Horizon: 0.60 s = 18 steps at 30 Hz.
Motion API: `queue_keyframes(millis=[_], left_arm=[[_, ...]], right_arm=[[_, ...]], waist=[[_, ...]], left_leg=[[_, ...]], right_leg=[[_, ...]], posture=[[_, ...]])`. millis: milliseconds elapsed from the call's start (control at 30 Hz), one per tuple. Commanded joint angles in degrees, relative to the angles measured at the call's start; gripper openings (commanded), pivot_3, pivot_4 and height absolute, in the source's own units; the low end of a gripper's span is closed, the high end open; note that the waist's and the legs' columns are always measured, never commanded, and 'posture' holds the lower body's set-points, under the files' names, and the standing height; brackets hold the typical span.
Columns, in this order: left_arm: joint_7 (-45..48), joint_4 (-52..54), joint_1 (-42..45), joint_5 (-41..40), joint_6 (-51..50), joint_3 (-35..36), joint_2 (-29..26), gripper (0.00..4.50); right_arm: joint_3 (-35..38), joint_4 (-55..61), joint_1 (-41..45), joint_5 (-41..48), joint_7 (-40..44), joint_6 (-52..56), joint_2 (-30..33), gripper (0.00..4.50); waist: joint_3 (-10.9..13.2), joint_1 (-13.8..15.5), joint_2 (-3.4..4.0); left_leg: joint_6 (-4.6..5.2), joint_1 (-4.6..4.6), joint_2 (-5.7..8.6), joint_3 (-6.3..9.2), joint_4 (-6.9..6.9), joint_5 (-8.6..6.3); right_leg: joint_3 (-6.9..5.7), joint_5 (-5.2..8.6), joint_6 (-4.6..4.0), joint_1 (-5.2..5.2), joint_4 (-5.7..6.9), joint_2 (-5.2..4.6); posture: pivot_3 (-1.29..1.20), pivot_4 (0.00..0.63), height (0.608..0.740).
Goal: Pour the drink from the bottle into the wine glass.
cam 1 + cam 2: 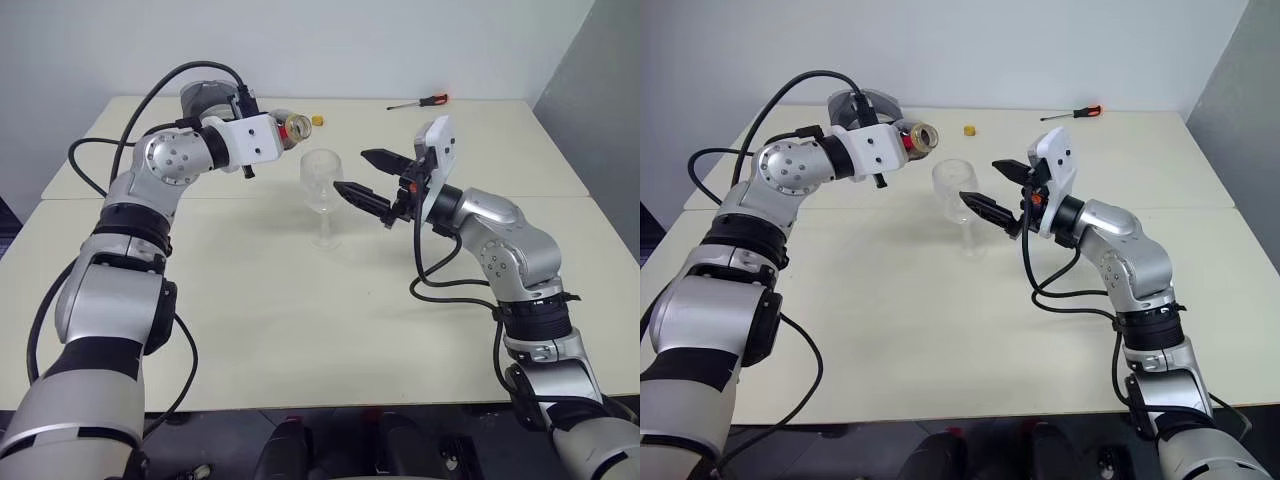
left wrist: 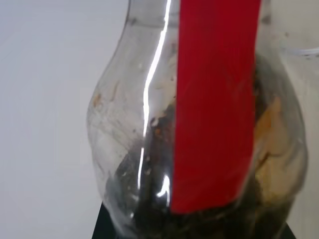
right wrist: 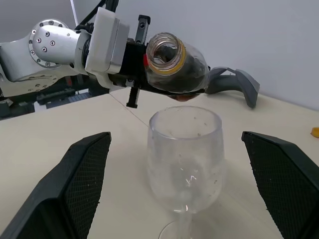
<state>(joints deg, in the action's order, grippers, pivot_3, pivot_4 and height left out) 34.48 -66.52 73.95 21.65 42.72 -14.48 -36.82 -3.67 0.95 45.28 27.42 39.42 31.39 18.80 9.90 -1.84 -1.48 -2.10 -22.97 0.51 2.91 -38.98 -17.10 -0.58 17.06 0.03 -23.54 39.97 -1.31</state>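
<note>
My left gripper (image 1: pixel 272 132) is shut on the bottle (image 1: pixel 292 126), which lies tipped on its side, level, with its open mouth toward the wine glass (image 1: pixel 322 188). The bottle's mouth (image 3: pixel 167 54) hangs just above and behind the glass rim. The dark drink (image 3: pixel 192 75) pools in the bottle's belly, beside the red label (image 2: pixel 214 99). The wine glass (image 3: pixel 185 144) stands upright on the table with no liquid visible in it. My right gripper (image 1: pixel 372 178) is open just right of the glass, with its fingers pointing at the bowl, not touching.
A small yellow cap (image 1: pixel 318 120) lies on the table behind the bottle. A red-handled screwdriver (image 1: pixel 420 101) lies at the far edge. A grey curved object (image 1: pixel 865 102) sits behind my left wrist. The cream table (image 1: pixel 300 320) stretches bare toward me.
</note>
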Motion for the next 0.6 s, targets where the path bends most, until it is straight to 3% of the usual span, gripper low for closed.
queue_keyframes(millis=[33, 600], left_arm=[[-1.7, -0.3, 2.72, 0.71, 2.1, 0.1, -1.15, 1.0], [-8.34, -2.72, 6.12, 8.29, 5.32, -4.12, -2.86, 1.0]], right_arm=[[0.57, 1.26, 1.63, 0.08, -0.34, 0.21, -0.77, 4.5], [0.13, -0.01, 3.7, -1.66, 0.77, 0.67, -2.14, 4.5]], waist=[[0.0, 0.0, 0.0], [0.0, -0.04, 0.0]], left_leg=[[0.0, 0.01, -0.01, 0.01, 0.0, 0.0], [0.0, 0.0, 0.0, 0.01, -0.01, 0.0]], right_leg=[[0.01, 0.0, 0.0, 0.0, 0.01, 0.0], [0.0, 0.0, 0.0, -0.04, 0.06, 0.0]], posture=[[0.0, 0.15, 0.74], [0.0, 0.15, 0.74]])
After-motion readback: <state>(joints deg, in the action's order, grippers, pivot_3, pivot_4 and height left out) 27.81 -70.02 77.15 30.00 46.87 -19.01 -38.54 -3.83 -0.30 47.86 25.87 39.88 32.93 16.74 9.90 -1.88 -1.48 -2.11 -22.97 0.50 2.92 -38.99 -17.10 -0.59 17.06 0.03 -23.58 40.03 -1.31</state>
